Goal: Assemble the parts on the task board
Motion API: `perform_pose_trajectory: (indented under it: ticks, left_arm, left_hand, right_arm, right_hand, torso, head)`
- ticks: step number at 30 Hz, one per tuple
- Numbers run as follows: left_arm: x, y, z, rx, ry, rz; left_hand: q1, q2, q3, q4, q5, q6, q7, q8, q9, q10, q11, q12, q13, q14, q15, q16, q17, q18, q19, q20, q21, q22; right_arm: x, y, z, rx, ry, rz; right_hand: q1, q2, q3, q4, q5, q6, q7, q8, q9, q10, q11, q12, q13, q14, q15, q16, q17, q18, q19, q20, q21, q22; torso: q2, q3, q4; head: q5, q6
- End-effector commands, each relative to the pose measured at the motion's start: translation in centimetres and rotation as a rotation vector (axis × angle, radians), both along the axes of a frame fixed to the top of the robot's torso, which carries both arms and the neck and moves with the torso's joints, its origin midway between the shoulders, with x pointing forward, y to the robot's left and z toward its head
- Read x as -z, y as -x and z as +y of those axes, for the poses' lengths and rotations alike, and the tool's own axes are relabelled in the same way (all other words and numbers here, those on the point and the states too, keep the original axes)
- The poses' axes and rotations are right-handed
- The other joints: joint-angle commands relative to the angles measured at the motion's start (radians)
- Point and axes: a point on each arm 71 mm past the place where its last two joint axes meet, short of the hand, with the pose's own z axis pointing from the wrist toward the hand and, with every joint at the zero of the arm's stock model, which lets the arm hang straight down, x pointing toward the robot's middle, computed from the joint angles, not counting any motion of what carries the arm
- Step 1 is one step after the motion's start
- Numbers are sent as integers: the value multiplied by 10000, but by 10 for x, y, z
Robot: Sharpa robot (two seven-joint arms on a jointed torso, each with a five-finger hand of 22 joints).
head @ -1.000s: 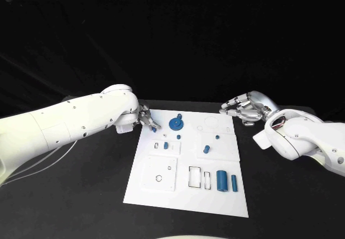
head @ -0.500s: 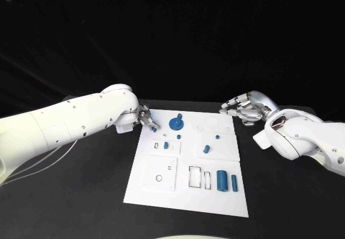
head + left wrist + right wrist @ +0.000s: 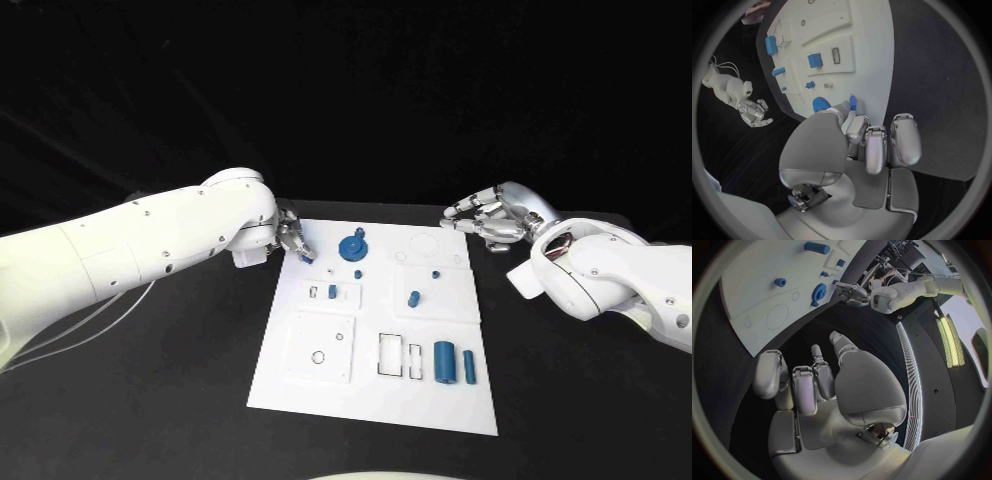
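Partly hidden, small blue part (image 3: 852, 102) in left robot hand (image 3: 870, 142)

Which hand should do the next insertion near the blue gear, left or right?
Left, probably. The left hand pinches a small blue part at the task board's far left corner, beside the blue gear. The right hand sits off the board, holding nothing.

You've got glossy white arm shells with small dark screws, silver segmented hands, thin white cables by left arm (image 3: 130, 250).
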Motion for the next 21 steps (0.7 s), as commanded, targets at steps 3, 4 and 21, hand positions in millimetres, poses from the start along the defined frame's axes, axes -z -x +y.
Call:
perform_pose_trajectory:
  ticks: [3, 4, 21]
  left_arm:
    - [1, 2, 0, -245, 677, 186]
    - [1, 2, 0, -283, 757, 201]
    - [-2, 37, 15, -617, 2183, -15]
  left_hand:
    - [-52, -173, 1282, -625, 35, -66, -11, 294, 134, 1, 29, -43, -36, 900, 37, -62, 2053, -54, -21, 1, -72, 1]
    - [-87, -200, 1391, -646, 37, -72, -15, 325, 146, 2, 34, -47, -47, 900, 36, -63, 2052, -54, -22, 5, -73, 1]
    - [-440, -538, 2240, -889, 29, -95, -52, 657, 275, 124, -3, 43, -1, 905, 13, -52, 2068, -70, 34, 5, -38, 96]
  right_arm:
    - [1, 0, 1, -94, 37, 48]
    - [1, 0, 1, -94, 39, 52]
    - [2, 0, -4, 4, 84, 118]
  right_hand:
    - [-35, 77, -67, -4, 43, -71, 14, 42, -14, -27, -33, -1, 718, 719, -70, -53, 1309, 125, -36, 5, -22, 8]
    - [-35, 77, -67, -4, 43, -71, 14, 42, -14, -27, -33, -1, 718, 719, -70, -53, 1309, 125, -36, 5, -22, 8]
    - [-32, 78, -68, -5, 45, -70, 13, 44, -14, -24, -34, 1, 720, 719, -70, -54, 1308, 125, -36, 5, -22, 8]
  torso:
    - [-1, 2, 5]
    - [-1, 1, 5]
    - [-1, -4, 21]
  head:
    - [7, 8]
    - [7, 8]
    - [57, 23]
